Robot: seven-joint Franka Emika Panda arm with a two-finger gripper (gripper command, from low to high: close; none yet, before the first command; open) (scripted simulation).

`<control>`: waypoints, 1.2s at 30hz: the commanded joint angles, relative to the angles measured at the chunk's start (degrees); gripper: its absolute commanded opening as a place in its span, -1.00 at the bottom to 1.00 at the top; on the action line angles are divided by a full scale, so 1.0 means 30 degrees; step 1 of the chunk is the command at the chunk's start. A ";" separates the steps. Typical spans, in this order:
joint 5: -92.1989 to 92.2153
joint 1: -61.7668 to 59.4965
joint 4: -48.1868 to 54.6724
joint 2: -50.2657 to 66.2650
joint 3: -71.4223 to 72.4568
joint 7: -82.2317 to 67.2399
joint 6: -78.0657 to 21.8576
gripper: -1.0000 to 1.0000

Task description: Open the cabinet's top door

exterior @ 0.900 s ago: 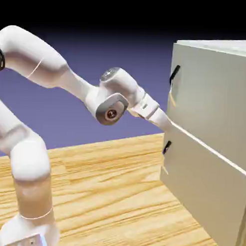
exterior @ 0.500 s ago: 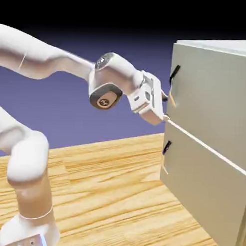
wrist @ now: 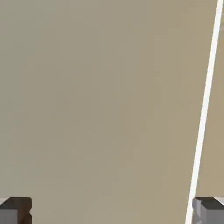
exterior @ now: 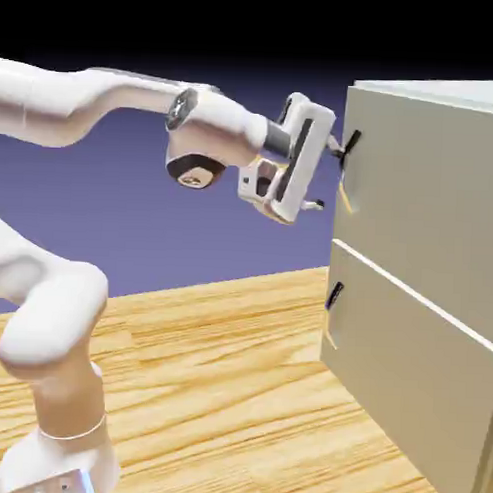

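The end effector [exterior: 325, 176], spread wide and empty, faces the top door [exterior: 423, 187] — its slim, roughly upright handle [exterior: 349, 148] seemingly just above the fingertips.

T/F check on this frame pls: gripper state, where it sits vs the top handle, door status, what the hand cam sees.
1. The gripper is open. True.
2. It is clamped on the top door's handle. False: nothing sits between the fingers; the handle is by the upper finger.
3. The top door looks shut. True, flush with the cabinet.
4. The hand view shows the handle between the fingertips. False: only a flat beige panel and a pale seam.
5. The gripper is down by the lower handle. False: it is well above it.
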 commanded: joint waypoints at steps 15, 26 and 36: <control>1.2462 -0.4612 0.1812 -0.2535 0.5184 0.6326 -0.0964 1.00; 2.1600 -0.7994 0.3141 -0.4394 0.8986 1.0964 -0.1670 1.00; 2.7951 -1.1032 0.4600 -0.5501 1.1942 1.4118 -0.2274 1.00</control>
